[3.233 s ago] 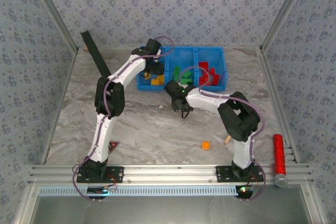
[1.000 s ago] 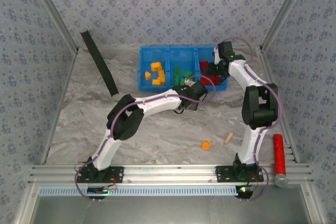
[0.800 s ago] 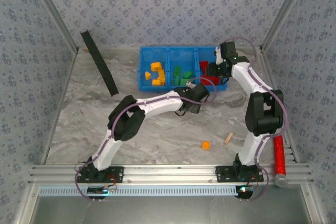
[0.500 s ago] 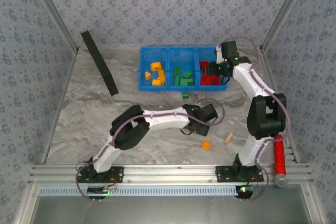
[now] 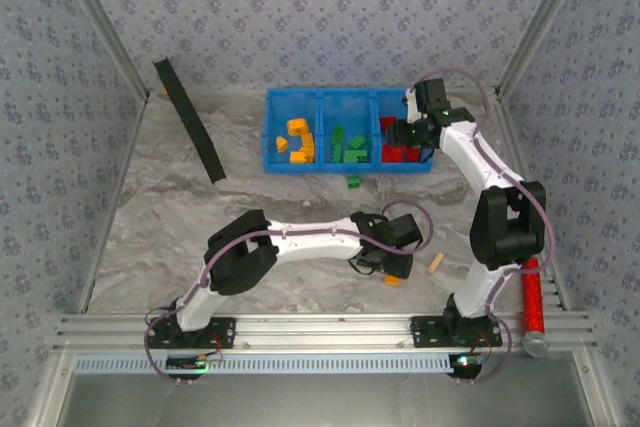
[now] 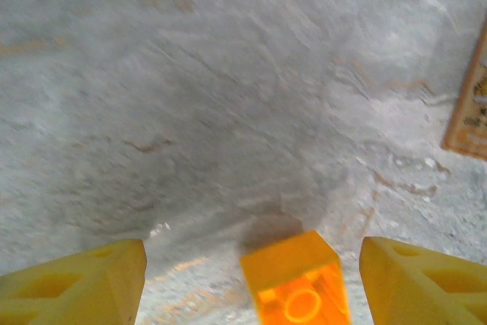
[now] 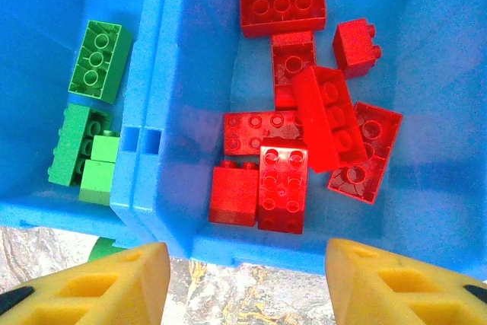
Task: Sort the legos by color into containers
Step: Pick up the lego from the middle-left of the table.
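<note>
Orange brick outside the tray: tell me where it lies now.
In the top view the orange brick lies front right of centre, at the left hand, with the tan wooden piece just to its right.

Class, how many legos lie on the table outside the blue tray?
2: a green lego before the tray, an orange lego within the open left claw; others may be hidden.

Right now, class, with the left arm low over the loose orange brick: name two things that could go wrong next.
1. The orange brick sits off-centre between the open fingers of the left gripper, so closing might twist or push it.
2. The green brick lies on the table just outside the blue tray; a passing arm could knock it.
</note>
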You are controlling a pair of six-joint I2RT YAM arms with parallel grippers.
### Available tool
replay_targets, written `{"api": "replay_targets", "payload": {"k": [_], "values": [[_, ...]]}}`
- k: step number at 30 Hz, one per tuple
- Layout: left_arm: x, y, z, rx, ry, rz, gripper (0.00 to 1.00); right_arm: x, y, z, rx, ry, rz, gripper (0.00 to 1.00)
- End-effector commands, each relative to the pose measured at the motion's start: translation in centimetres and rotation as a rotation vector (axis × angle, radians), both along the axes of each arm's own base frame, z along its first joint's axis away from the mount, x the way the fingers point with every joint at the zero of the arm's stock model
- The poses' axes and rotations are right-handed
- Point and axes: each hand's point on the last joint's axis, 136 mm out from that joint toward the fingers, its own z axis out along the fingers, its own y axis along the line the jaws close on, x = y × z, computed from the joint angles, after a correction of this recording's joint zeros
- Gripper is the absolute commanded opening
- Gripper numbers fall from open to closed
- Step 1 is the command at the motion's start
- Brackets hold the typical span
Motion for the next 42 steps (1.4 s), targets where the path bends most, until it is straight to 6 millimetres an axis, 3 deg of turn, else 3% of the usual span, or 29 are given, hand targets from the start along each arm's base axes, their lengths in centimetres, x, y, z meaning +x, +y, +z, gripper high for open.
{"api": "replay_targets", "payload": {"k": [1,7,12,18,26,32,37,38,42], "values": [[-1.4,-0.8,-0.2,-0.015,0.028,0.004,0.74,-0.9,-0.2,1.0,-0.003,-0.006,-0.020,0.58],[-2.7,-0.8,-1.6,0.033,0.034,-0.011,0.73,-1.2,-0.2,1.1,-0.008,-0.007,-0.024,0.58],[-1.8,0.7,-3.7,0.130,-0.015,0.005,0.68,-1.6,-0.2,1.3,-0.006,-0.012,-0.027,0.58],[-1.5,0.9,-6.4,0.189,-0.025,-0.001,0.51,-2.7,0.3,-0.2,-0.009,0.017,-0.022,0.58],[-2.2,6.0,-7.9,0.346,-0.025,0.006,0.28,-3.1,0.2,0.7,-0.010,0.010,-0.027,0.58],[-1.4,9.9,-5.1,0.390,-0.102,-0.006,0.22,-5.4,0.7,1.4,0.048,0.010,0.002,0.59],[1.3,12.7,-1.1,0.363,-0.187,0.021,0.20,-7.4,2.0,1.6,0.145,-0.013,0.011,0.59],[1.8,13.1,-0.2,0.349,-0.199,0.028,0.20,-8.1,2.1,0.5,0.152,0.005,0.007,0.59],[5.2,14.8,4.9,0.281,-0.274,0.055,0.20,-9.0,3.6,-1.0,0.178,-0.021,0.036,0.59]]}}
